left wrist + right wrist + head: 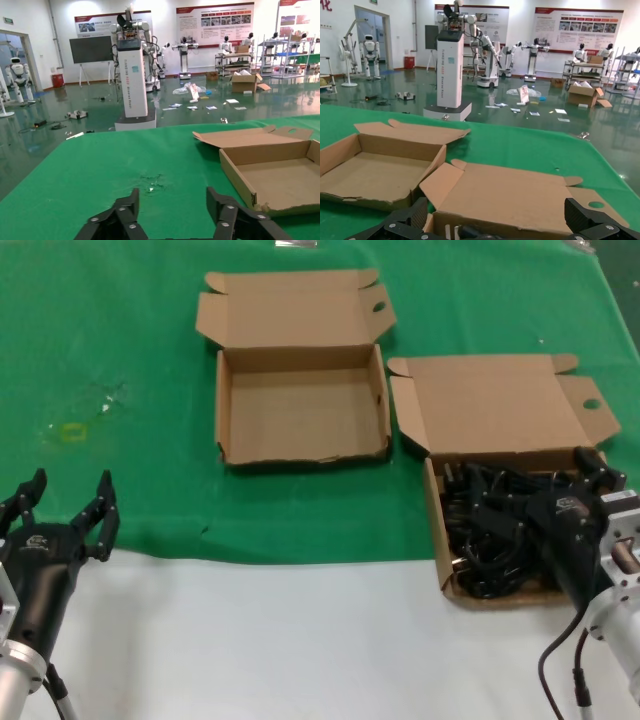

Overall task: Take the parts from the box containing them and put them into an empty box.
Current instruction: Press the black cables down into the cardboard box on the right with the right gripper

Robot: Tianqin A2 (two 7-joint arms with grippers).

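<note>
left gripper (68, 502): parked near the table's front left edge, fingers spread wide, holding nothing
right gripper (590, 472): down in the full box (437, 515), fingers wide over the cords (490, 530), hasn't grabbed any
empty box (300, 405): just left of the full one, lid flipped back

Bright, even overhead light, soft shadows, floor glare, slight blur.

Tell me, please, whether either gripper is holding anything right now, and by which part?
Nothing is held. The left gripper is open over the cloth; the right gripper, open, sits over the box of cords.
</note>
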